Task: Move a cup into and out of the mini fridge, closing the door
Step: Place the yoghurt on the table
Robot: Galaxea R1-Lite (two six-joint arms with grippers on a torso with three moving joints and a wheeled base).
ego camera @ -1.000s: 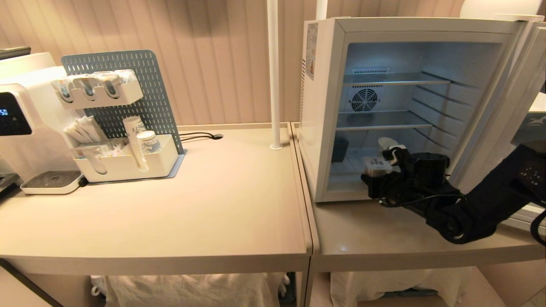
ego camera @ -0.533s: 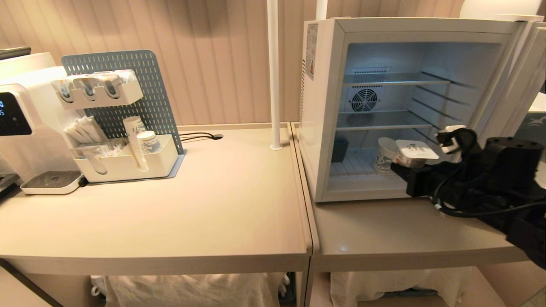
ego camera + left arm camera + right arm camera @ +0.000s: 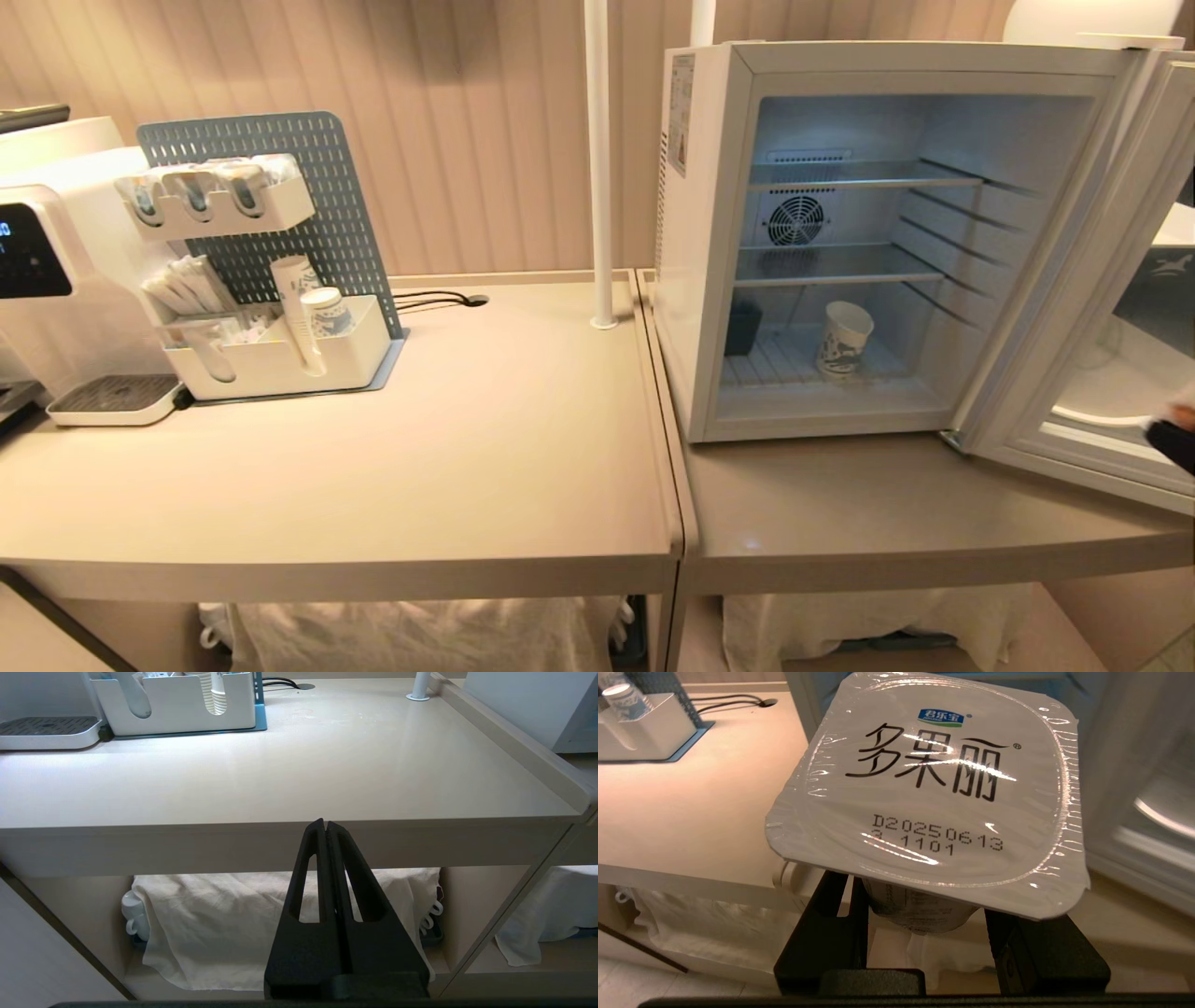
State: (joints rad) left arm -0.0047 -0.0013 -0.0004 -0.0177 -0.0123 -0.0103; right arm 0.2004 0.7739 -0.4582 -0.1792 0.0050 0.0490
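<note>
The bench is filling the lower half of the head view. The fridge, white and boxy, is standing at upper right with its door swinging wide open toward the right edge. The cup, small, white and tapered with a blue-green pattern low on its side, is standing upright on the fridge's bottom wire shelf. The right claw is gripping a plastic pot under its square foil lid, outside the fridge. The left claw is sitting pressed together below the bench edge.
</note>
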